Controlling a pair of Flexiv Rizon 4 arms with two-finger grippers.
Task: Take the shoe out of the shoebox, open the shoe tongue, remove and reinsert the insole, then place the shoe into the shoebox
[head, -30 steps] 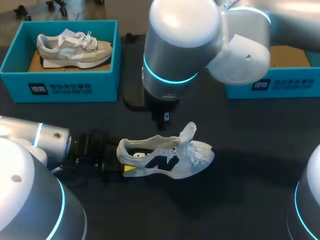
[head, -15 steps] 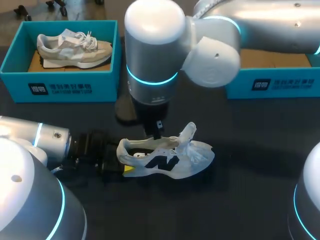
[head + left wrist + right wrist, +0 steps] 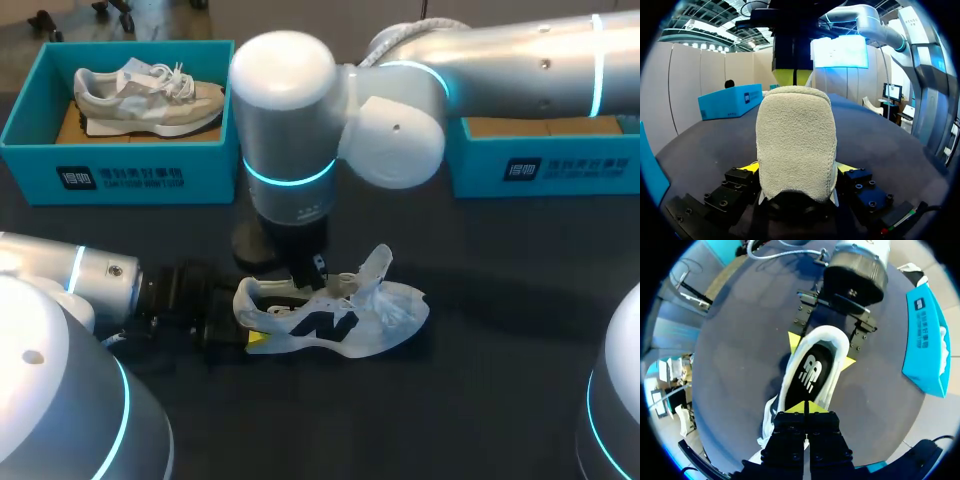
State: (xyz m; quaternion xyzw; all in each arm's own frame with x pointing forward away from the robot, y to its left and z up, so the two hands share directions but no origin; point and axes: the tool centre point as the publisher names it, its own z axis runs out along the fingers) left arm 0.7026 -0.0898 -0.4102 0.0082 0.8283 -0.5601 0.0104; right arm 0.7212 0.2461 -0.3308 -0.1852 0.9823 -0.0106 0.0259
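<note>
Left hand [image 3: 797, 171]: clamped on the heel of the shoe [image 3: 340, 318], one yellow tip on each side, low over the counter [image 3: 500, 360].
Right hand [image 3: 805, 407]: fingers together, yellow tips meeting; pointed straight down over the shoe opening, just ahead of the heel. Contact with the shoe could not be determined.
Shoe: white with a dark side logo; stood upright on its sole on the counter, outside both boxes, heel toward the left arm, toe toward the right side.
Tongue [image 3: 377, 265]: pulled up and forward, clear of the opening.
Insole [image 3: 812, 371]: black, with a white logo; lay inside the shoe.
Left box [image 3: 120, 175]: teal, at the far left of the counter; held a second shoe [image 3: 150, 98].
Right box [image 3: 545, 170]: teal, at the far right; partly hidden by the right arm.
</note>
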